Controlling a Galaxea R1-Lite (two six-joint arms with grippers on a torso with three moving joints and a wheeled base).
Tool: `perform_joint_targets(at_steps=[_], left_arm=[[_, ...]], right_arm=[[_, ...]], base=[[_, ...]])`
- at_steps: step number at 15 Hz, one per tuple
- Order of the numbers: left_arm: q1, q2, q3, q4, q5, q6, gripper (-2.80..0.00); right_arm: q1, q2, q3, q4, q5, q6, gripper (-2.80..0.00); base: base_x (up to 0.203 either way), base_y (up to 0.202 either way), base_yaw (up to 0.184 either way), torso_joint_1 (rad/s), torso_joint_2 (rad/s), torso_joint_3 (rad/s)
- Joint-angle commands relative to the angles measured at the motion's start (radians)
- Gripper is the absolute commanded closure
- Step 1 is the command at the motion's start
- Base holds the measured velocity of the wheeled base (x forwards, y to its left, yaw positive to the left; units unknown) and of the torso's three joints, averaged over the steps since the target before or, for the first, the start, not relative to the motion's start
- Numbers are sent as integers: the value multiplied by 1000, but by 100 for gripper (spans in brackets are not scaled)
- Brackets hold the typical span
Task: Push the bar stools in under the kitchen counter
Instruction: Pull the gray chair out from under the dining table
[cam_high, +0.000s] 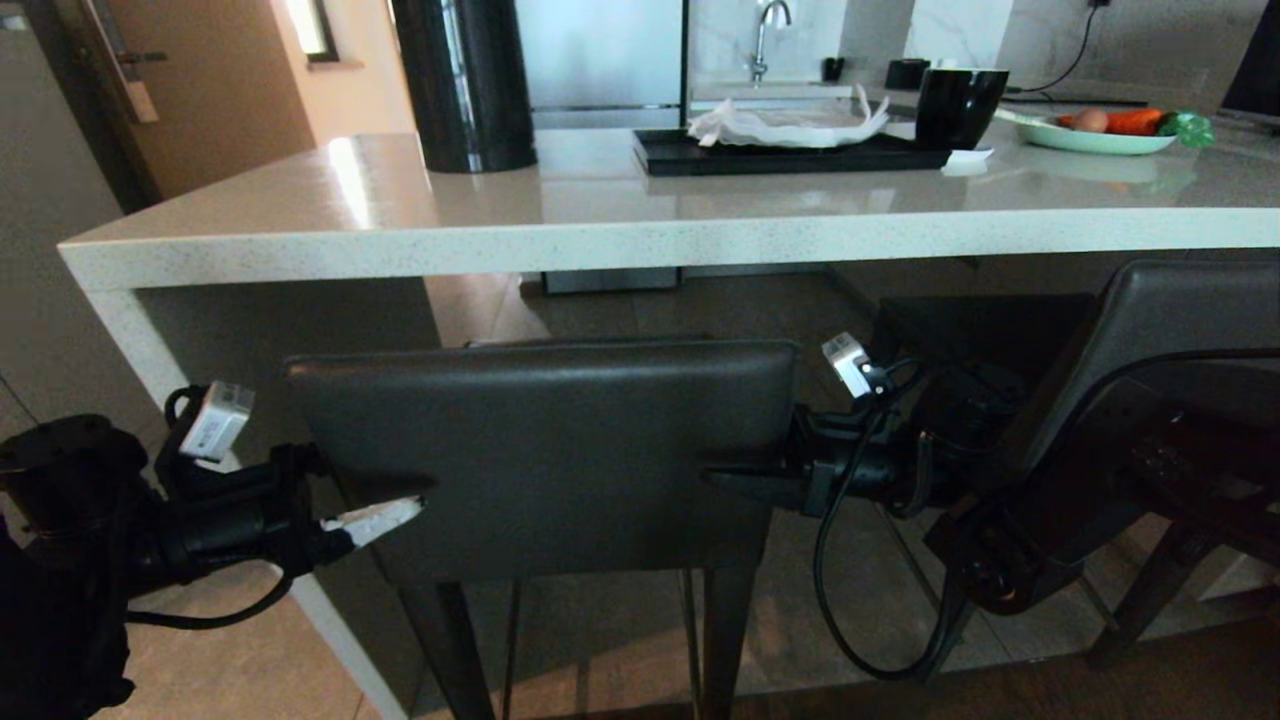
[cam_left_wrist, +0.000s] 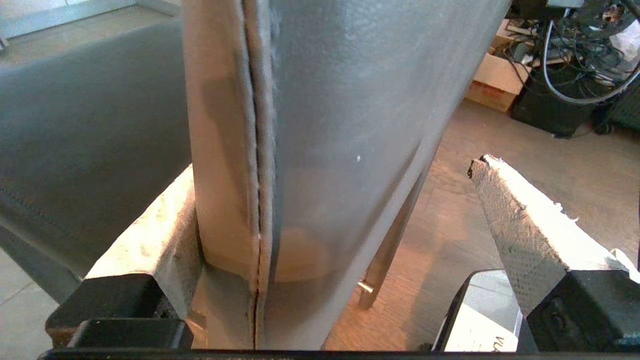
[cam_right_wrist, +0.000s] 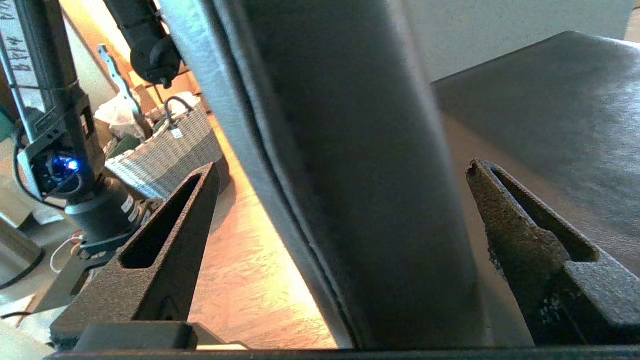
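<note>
We set our left gripper (cam_high: 400, 500) and right gripper (cam_high: 725, 478), jaws spread wide, astride the near bar stool's backrest (cam_high: 545, 450) edges to shove it under the kitchen counter (cam_high: 600, 235)

free: gap under counter (cam_high: 640, 240) | blocked: stool backrest (cam_high: 545, 455) (fills jaws)

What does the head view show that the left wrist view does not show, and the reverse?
Only the head view shows the kitchen counter, the second bar stool on the right and the right gripper. Only the left wrist view shows a cardboard box and cables on the floor. Both show the near bar stool's backrest between the open fingers of the left gripper.
</note>
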Motion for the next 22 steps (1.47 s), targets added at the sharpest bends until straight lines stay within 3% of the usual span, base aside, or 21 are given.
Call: perform_joint_targets(at_steps=[1,19,22], left_arm=[[-3,6,-10,-11,-4,-2,-280],[-14,2,3,-11,-2,3,-280],[-12,7,2,-11,-2,3,-280]], right_arm=[[0,1,1,-9,6,-2,-280],[10,12,12,-9,9,-9,-280],[10,16,8,-9,5,-9,-280]], base=[[0,0,0,0,0,0],[0,0,0,0,0,0],[-169,0,-1,0,7,1]])
